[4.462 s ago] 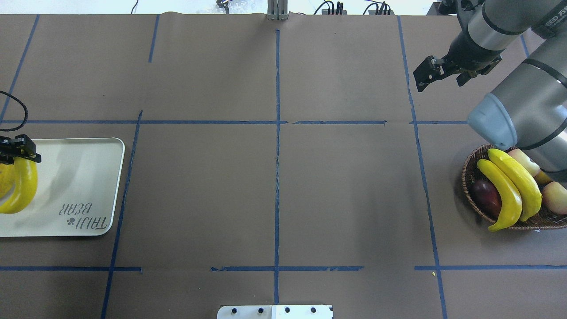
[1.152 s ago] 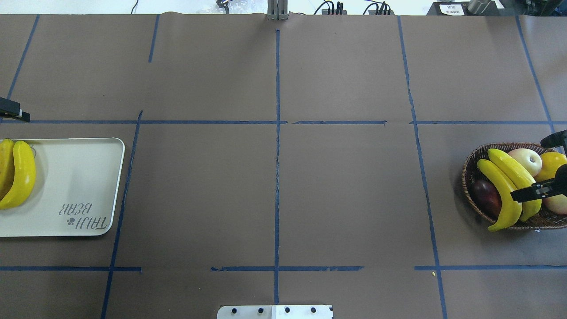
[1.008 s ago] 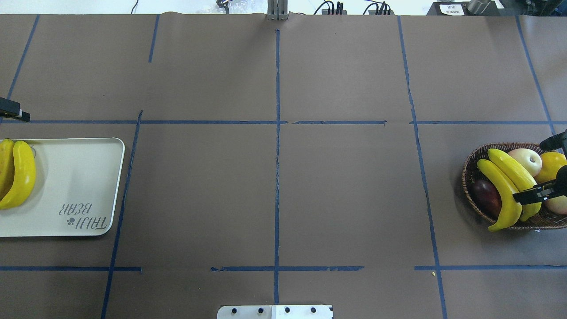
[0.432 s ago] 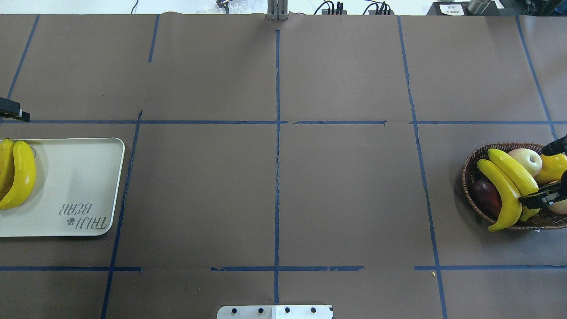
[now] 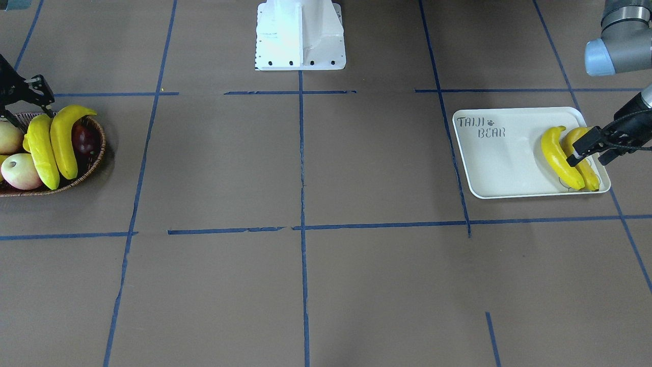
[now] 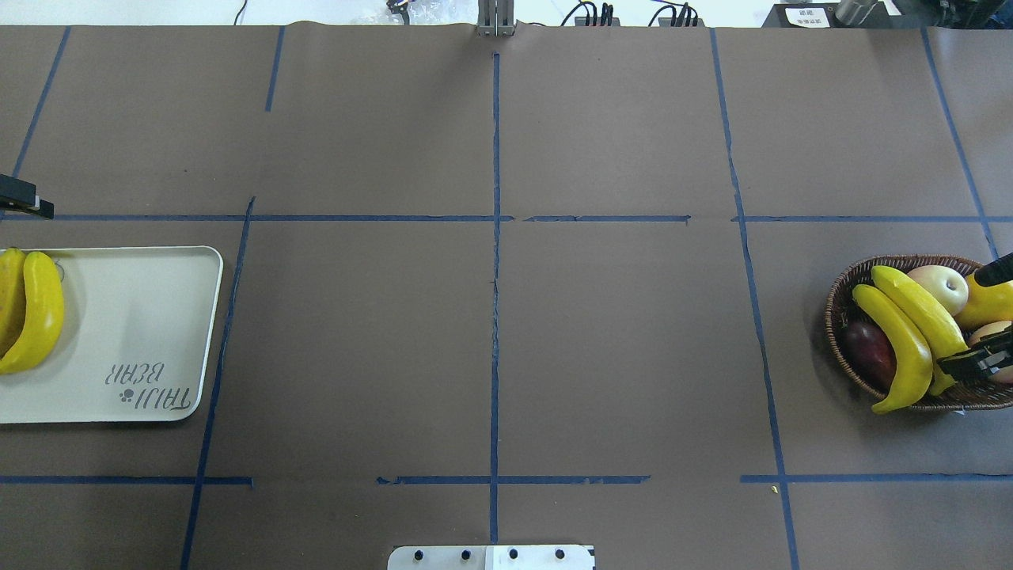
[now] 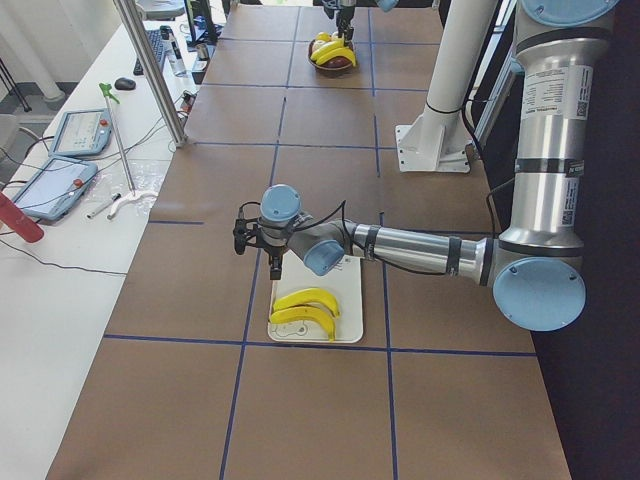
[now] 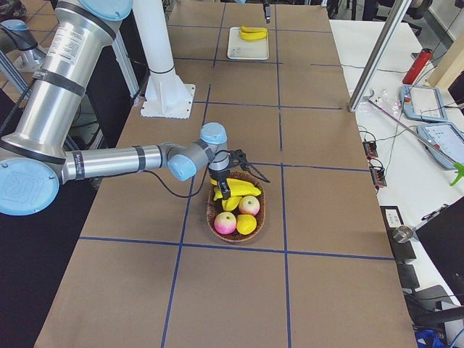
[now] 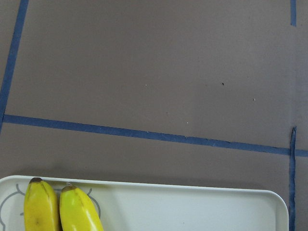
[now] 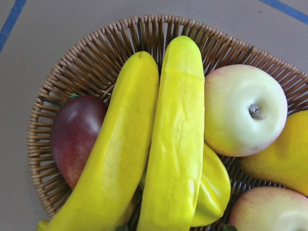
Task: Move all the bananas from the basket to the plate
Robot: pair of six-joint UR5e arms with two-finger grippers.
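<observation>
You're watching the right gripper (image 6: 986,318) hovering over the basket (image 6: 840,294) at the table's right end. Its jaws are standing wide apart and gripping nothing, and one finger (image 6: 969,366) is overlapping a banana's end. Two bananas (image 6: 902,340) are lying side by side in the basket, touching, among apples (image 10: 243,108) and a dark red fruit (image 10: 72,134). The left gripper (image 5: 595,149) is hanging open and empty above the plate (image 5: 501,168), where two more bananas (image 5: 558,155) are resting together, away from the lettering.
</observation>
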